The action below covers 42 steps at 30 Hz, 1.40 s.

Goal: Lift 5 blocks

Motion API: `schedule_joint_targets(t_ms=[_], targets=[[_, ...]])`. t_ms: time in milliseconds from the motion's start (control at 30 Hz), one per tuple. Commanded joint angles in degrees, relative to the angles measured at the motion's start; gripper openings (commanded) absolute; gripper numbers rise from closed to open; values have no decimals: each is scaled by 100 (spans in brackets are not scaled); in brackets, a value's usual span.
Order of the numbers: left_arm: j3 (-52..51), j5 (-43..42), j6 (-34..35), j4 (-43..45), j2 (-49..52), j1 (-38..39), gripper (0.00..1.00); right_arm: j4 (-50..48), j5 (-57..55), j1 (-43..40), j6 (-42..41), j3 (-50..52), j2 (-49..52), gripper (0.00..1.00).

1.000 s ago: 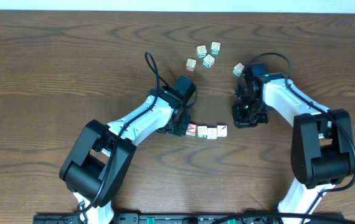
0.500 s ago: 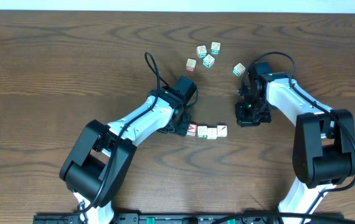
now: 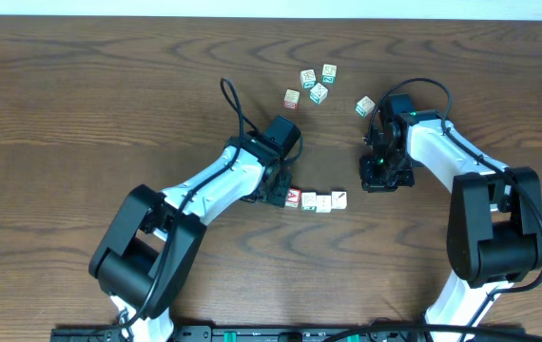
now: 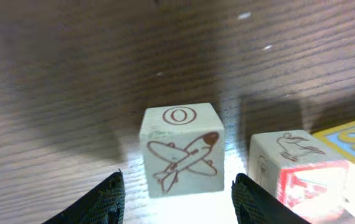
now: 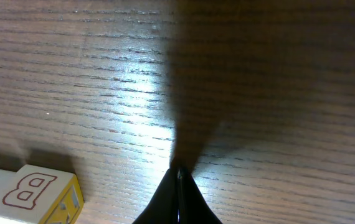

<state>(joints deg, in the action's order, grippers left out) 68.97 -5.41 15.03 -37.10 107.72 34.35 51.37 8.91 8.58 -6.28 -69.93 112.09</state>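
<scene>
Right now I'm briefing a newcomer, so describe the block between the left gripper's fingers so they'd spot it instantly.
Follow the left arm to the alphabet blocks at its tip. Between the open fingers of the left gripper sits a cream cube. Unlike the red-faced block beside it, it shows an airplane under a circled O.

A circled "O" tops the airplane block (image 4: 182, 149); a red "B" marks the yellow-edged block (image 5: 31, 190).

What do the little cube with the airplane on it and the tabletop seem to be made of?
The airplane cube looks like painted wood: matte cream faces, a reddish-brown printed plane and circled O, softly rounded edges. No grain shows, so that's a guess. The tabletop shows dark brown wood grain with a soft sheen; solid wood or laminate, I can't tell.
</scene>
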Motion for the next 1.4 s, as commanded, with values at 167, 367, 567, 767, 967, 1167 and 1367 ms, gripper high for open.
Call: schedule_joint_targets(t_ms=[167, 367, 567, 767, 967, 1167, 1367], targets=[[4, 479, -13, 101, -1034, 7, 50, -103, -389, -61, 79, 66, 138, 1], [4, 549, -37, 800, -990, -70, 24, -125, -107, -61, 81, 66, 138, 1], [4, 549, -39, 1215, -879, -354, 7, -232, 256, -55, 214, 66, 138, 1], [2, 540, -81, 1285, -868, -546, 7, -166, 835, 17, 339, 68, 138, 1], [2, 446, -76, 1388, -643, -540, 7, -146, 1235, 315, 610, 68, 138, 1], [2, 435, -76, 1412, -236, -540, 7, -286, 977, 487, 636, 66, 138, 1], [2, 435, -76, 1519, -26, -540, 7, -413, 979, 492, 704, 66, 138, 1]])
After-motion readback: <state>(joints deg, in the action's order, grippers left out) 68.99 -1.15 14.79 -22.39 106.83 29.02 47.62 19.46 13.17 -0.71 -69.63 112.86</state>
